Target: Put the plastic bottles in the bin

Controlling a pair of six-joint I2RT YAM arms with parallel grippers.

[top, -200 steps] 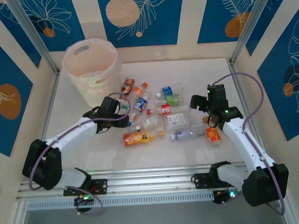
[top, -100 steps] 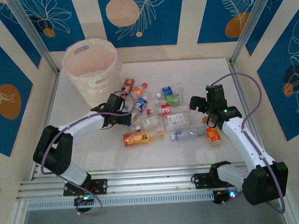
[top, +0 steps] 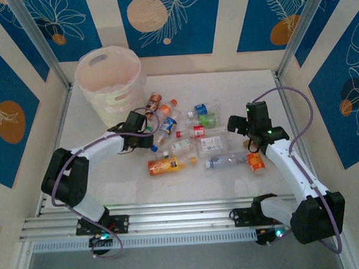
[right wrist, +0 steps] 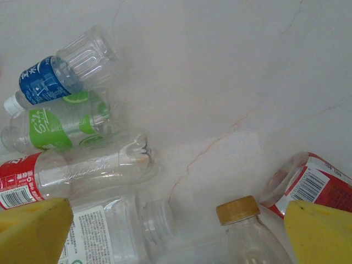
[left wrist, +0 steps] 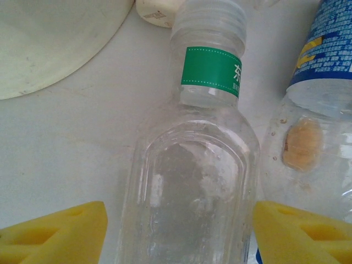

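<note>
L gripper [left wrist: 181, 236] was low at the table. Its yellow pads [left wrist: 55, 236] stood on either side of a clear green-label bottle [left wrist: 192, 176], which lay w/ its neck pointing away from the wrist camera. The pad on the right of that view seemed to touch the bottle wall, but a thin strip of table [left wrist: 66, 137] showed between the other pad and the bottle — so the jaws were apart, not clamped, and gripped nothing. Just beside this bottle, on the right, lay a blue-label bottle [left wrist: 324, 49]. The bin [left wrist: 49, 38] wall was near at upper left, w/ a white cap [left wrist: 159, 10] next to it.

R gripper [right wrist: 176, 234] was held above the table, jaws spread wide, nothing between the pads. Below it lay a gold-cap bottle [right wrist: 237, 210], a red-label bottle [right wrist: 316, 184] at the right pad, and more clear ones to the left.

In the top view the bottles [top: 191, 137] lay scattered on the table between both arms — all of these outside the bin, L gripper at their left edge, R gripper at their right. An orange bottle [top: 166, 165] lay at the near side. The bin stood upright in the far-left corner, near L gripper; what it contained I could not tell.
</note>
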